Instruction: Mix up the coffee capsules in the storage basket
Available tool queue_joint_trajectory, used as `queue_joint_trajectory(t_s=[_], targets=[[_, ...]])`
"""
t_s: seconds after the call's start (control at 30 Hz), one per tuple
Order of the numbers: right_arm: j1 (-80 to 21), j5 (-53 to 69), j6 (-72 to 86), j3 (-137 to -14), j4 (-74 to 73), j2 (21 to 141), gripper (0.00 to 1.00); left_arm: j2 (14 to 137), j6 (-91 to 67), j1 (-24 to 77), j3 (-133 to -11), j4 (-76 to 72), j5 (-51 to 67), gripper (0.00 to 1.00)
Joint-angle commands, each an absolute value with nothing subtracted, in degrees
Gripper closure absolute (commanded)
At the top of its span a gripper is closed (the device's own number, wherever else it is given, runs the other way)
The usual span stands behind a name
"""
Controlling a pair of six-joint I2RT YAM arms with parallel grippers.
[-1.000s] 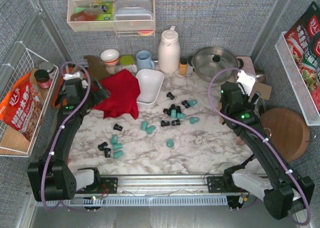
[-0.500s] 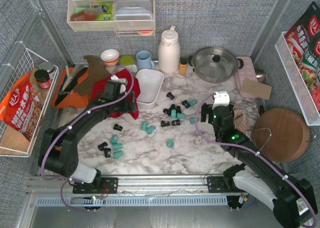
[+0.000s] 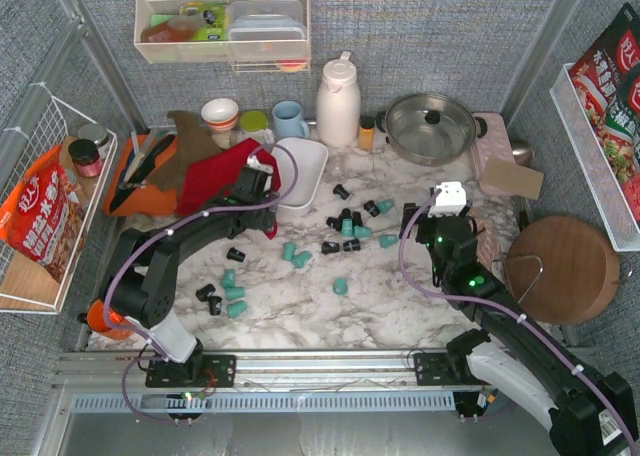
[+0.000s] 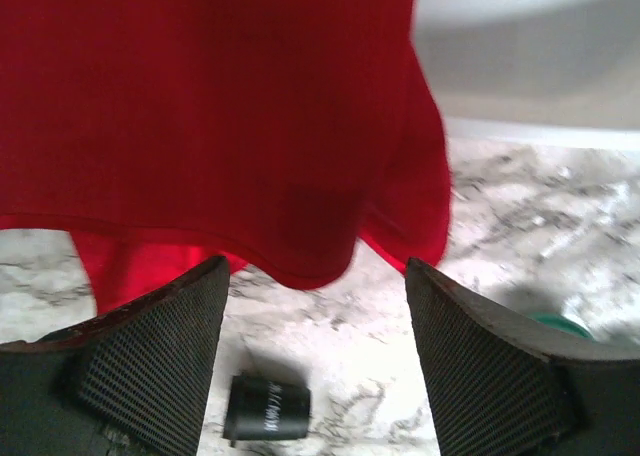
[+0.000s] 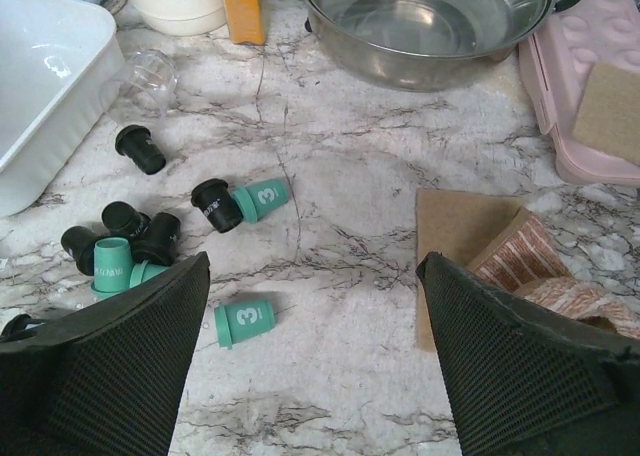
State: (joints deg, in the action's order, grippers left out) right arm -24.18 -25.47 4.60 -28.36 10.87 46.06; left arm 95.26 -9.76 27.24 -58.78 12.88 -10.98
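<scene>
coffee capsules [image 3: 345, 226] lay scattered on desk [image 3: 400, 296], outside storage basket [image 3: 298, 171] | left fingers [image 4: 160, 366] parted, empty; black capsule [image 4: 267, 408] lay between them, axis finger-to-finger | right fingers [image 5: 110, 356] parted, empty, nearer main cluster

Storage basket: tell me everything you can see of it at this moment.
The storage basket is a small white rectangular tub with rounded corners and solid walls, glossy like plastic. It stands upright and open on the marble tabletop and looks empty. The red cloth lies against its left side; the coffee capsules lie scattered on the marble in front of it.
</scene>
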Motion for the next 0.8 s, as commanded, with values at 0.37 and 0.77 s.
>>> queue_joint_trajectory(t_s=[0.37,0.77], targets=[[-24.00,-27.58,4.65,-27.87,12.13,41.62,0.08,97.36,-12.05,27.88,-57.50,1.28,-22.50,0.19],[-23.86,-28.47,4.76,-27.93,12.34,42.32,0.08,99.87,-15.93,27.89,-56.36,-2.43,-31.44,0.59]])
